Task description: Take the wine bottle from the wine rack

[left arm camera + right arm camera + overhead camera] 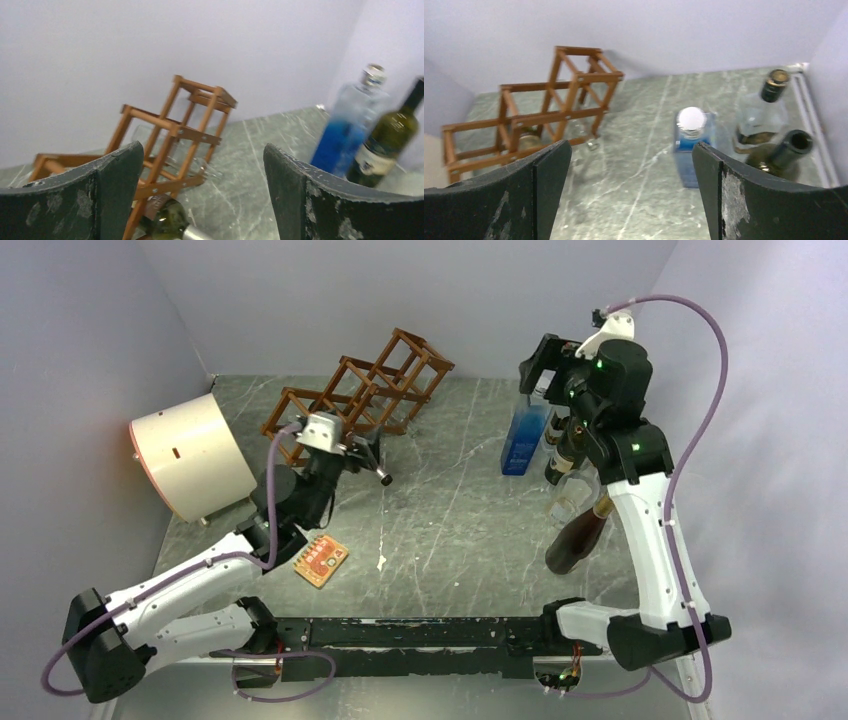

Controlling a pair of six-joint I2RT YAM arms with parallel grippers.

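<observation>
Cream drum (pixel 190 455): far left on the table (pixel 450 530), well apart from the work.
Left claw (pixel 201 150): fingers wide apart, holding nothing. It is raised at the near side of the rack, facing its cells.
Risk: rack looks light and is all thin bars. A skewed pull could drag or tip it, or a finger could snag a bar. The glass neck may slip if pinched too near the cap.
Rack (pixel 360 395): reddish-brown wood with stepped open square cells, standing back centre-left.
Wine bottle (pixel 167 220): green glass with a pale neck, lying in a low cell with the neck poking out on the near side. Not yet out. Label unreadable.
Blue bottle (pixel 524 440): upright, right of centre, not on the rack.
Right claw (pixel 631 145): fingers wide apart, empty, raised over the right side, well away from the rack.
</observation>
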